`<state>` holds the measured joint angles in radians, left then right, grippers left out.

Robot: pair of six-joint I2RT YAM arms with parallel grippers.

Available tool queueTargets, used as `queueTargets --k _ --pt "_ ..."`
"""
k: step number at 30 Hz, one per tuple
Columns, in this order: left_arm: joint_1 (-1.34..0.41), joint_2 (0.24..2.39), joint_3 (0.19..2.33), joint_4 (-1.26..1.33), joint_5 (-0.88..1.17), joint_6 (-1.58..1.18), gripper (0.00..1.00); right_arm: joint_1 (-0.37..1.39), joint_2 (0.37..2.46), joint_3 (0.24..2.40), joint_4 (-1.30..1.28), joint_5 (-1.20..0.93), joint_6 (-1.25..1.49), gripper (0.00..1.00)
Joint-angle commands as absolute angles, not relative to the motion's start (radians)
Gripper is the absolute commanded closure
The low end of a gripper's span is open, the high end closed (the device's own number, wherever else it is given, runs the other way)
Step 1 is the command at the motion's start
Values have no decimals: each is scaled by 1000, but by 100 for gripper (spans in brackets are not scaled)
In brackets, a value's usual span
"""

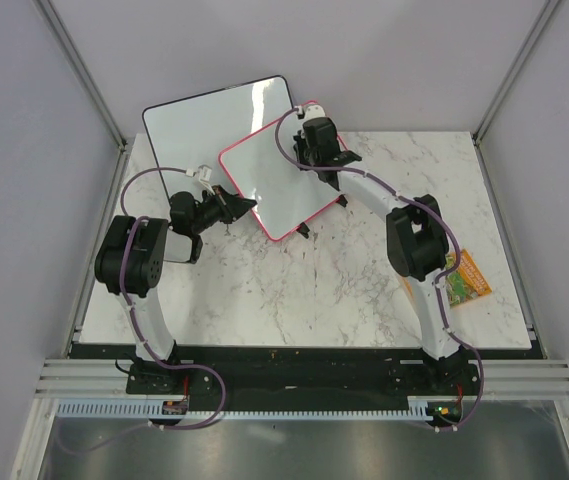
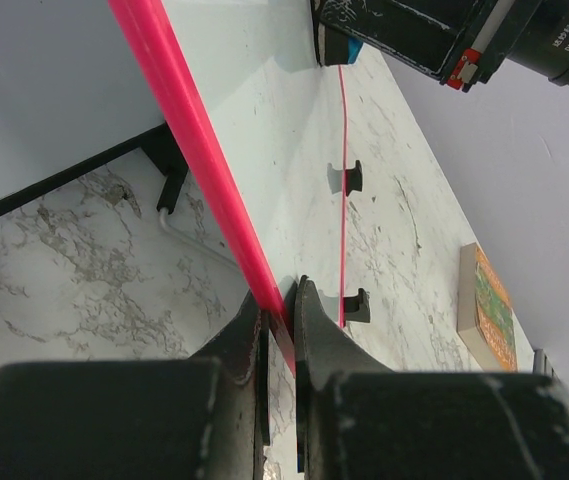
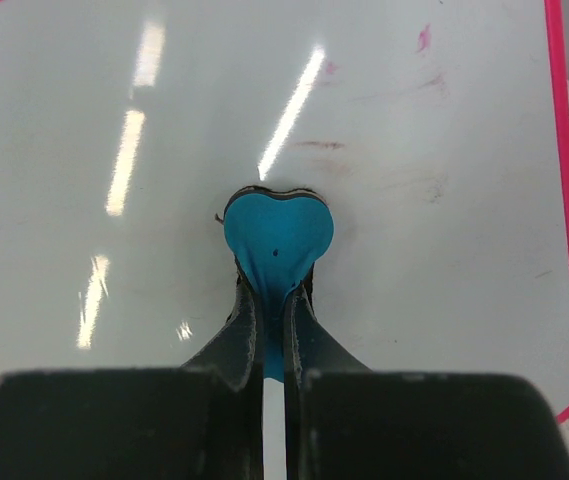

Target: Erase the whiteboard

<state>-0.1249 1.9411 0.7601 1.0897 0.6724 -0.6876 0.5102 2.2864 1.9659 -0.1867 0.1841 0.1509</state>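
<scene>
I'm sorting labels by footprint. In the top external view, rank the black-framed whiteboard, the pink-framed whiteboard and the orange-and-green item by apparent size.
1. black-framed whiteboard, slightly largest, though partly covered.
2. pink-framed whiteboard, nearly alike; it looks tilted up, so this order is unsure.
3. orange-and-green item, clearly smallest.

Nothing is legible: small white lettering on the black cylindrical motor housing is too fine to read (a "DA" at best), and the pink-framed white rectangular whiteboard shows only faint smudges.
</scene>
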Motion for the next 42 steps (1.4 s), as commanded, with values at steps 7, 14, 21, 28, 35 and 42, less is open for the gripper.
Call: queueTargets --k 7,14,21,28,35,42 --pt "-207 1905 798 1080 752 -402 98 718 2398 2003 -123 -161 207 100" --pt "-209 1905 798 1080 747 -400 98 710 2413 2045 -149 155 216 100" --pt "-209 1905 798 1080 749 -399 98 568 2408 2042 -149 249 274 100" --pt "-209 1899 798 1068 741 -388 98 457 2445 2075 -159 189 319 100" --pt "-210 1898 798 1063 744 -385 98 391 2506 2141 -216 236 336 100" --pt "-215 1893 798 1054 738 -376 98 356 2536 2184 -271 307 330 100"
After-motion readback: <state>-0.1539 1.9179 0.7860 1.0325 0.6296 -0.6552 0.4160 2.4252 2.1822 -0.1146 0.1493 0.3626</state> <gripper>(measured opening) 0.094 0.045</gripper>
